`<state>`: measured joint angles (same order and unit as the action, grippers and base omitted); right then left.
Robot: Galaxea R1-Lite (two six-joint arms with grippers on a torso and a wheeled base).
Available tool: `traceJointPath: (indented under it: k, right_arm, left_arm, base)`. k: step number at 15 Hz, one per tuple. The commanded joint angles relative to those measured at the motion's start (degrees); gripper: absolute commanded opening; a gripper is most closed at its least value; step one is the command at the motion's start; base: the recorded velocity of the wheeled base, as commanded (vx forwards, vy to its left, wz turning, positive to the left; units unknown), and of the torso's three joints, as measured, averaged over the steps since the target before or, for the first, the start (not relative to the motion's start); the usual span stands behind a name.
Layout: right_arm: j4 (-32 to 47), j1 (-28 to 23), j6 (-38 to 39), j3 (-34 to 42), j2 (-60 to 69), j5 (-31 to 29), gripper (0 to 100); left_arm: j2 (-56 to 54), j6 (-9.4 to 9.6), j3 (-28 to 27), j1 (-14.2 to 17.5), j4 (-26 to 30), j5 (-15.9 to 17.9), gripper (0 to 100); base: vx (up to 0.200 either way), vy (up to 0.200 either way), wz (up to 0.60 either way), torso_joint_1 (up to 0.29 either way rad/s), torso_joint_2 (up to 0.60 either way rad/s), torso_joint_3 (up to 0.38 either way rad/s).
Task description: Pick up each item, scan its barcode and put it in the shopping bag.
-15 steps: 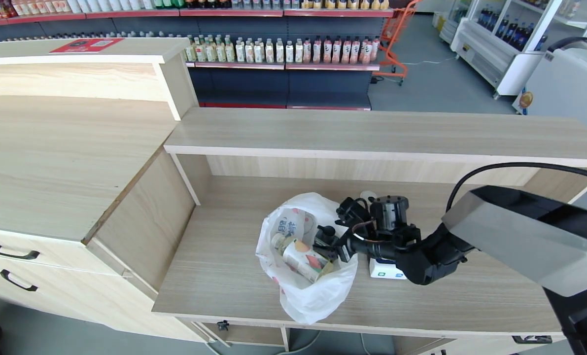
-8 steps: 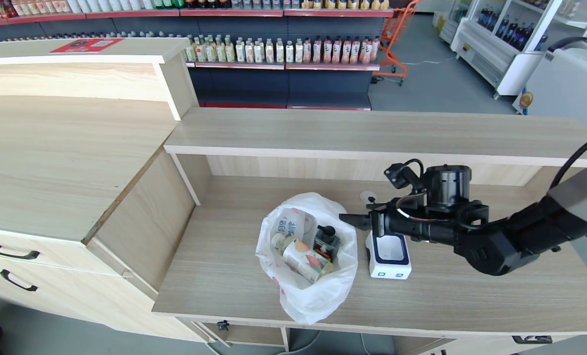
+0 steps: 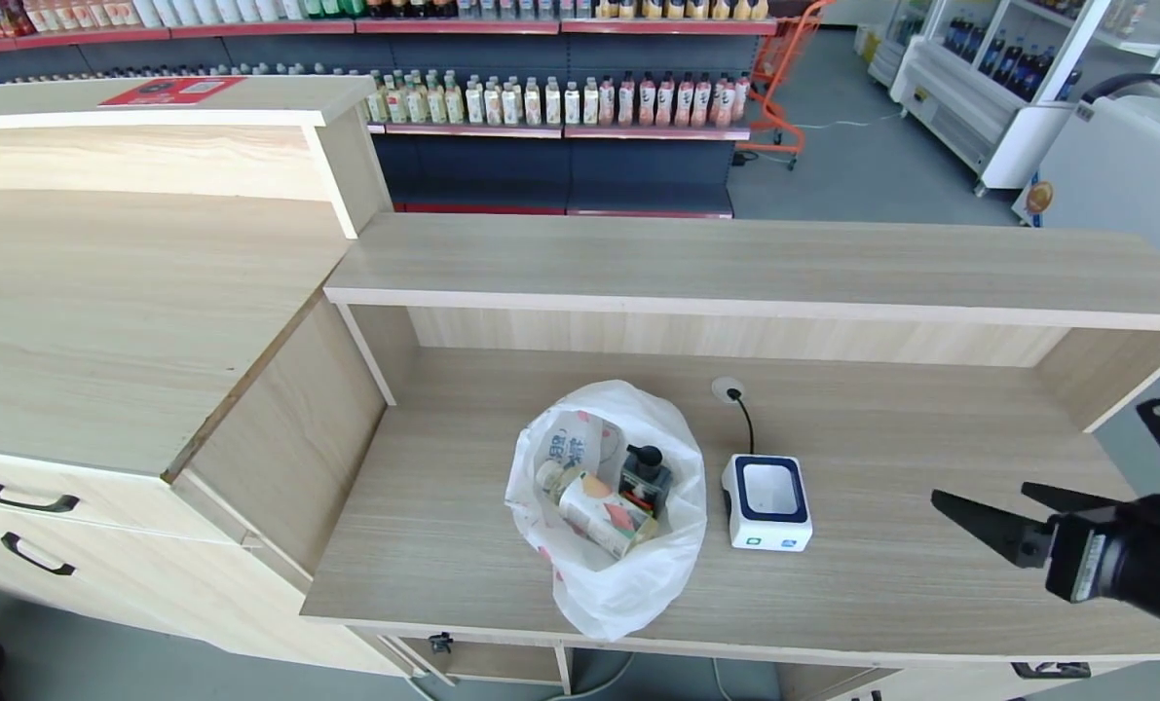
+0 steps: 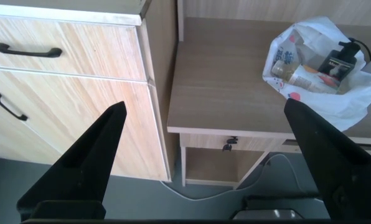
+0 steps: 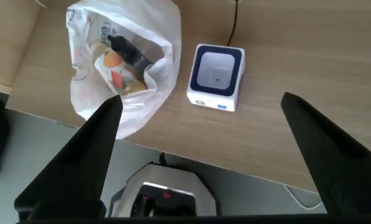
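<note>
The right gripper (image 3: 978, 492) is black. To its left the scanner (image 3: 769, 531) is white with a dark blue frame (its cable (image 3: 743, 421) is black). Farther left the bag (image 3: 607, 584) is translucent white, holding a black bottle (image 3: 645, 474) and a white, orange and green carton (image 3: 599, 514). The counter (image 3: 891, 584) is pale wood grain.

There is one bag (image 3: 628, 594), one scanner (image 3: 767, 501) and one cable (image 3: 743, 421). In the bag at least three items can be counted: one dark bottle (image 3: 644, 477), one carton (image 3: 604, 514) and one pouch (image 3: 568, 450).
</note>
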<state>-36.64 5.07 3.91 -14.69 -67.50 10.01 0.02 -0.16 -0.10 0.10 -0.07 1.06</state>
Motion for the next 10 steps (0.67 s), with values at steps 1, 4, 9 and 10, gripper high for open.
traceJointPath:
  k: [1,4,9,10]
  right_arm:
    - [21.44,-4.37,-0.92,14.69,44.03,-12.73,100]
    - [35.15,-4.10,-0.92,14.60,60.73,-19.59,100]
    - [37.08,-5.16,-1.10,14.51,67.50,-13.44,100]
    - [37.08,-5.16,-1.36,14.51,67.50,-13.44,100]
  left_arm:
    - [-0.02,-0.02,0.01,-0.01,-0.01,-0.01,100]
    - [-0.02,-0.02,0.01,-0.01,-0.01,-0.01,100]
    - [-0.02,-0.02,0.01,-0.01,-0.01,-0.01,100]
    - [-0.02,-0.02,0.01,-0.01,-0.01,-0.01,100]
  base:
    - [0.000,0.000,0.00,0.000,0.00,0.000]
    - [0.000,0.000,0.00,0.000,0.00,0.000]
    - [0.000,0.000,0.00,0.000,0.00,0.000]
    - [0.000,0.000,0.00,0.000,0.00,0.000]
